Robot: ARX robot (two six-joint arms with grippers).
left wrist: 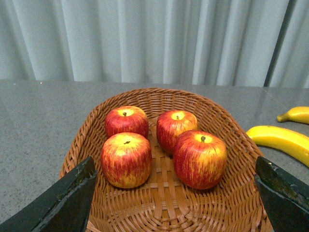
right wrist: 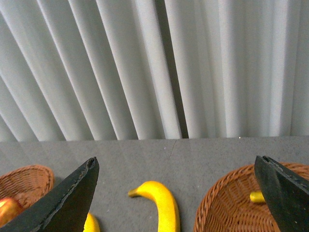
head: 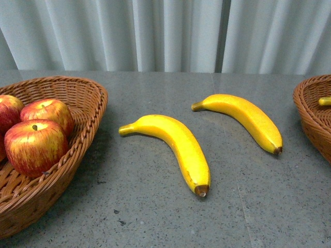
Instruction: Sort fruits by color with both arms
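Left hand (left wrist: 175,162) spread wide and empty, facing apple basket (left wrist: 159,96), four apples (left wrist: 125,159) gathered inside by colour. Right hand (right wrist: 176,159) equally open, holding nothing, aimed toward two bananas (head: 173,144) loose on surface (head: 155,217), probably bound for right basket (head: 310,119) nearby.

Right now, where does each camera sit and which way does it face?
Front view: on the body between the arms, facing the curtain; apple basket left, near banana, far banana mid-table, banana basket right; no arm shows.
Left wrist view: on the left wrist, looking into the apple basket, four apples; open left pincer frames it.
Right wrist view: on the right wrist, facing the curtain past the banana basket; open right pincer frames it.
Shared: front and left wrist show the apple basket and both bananas.
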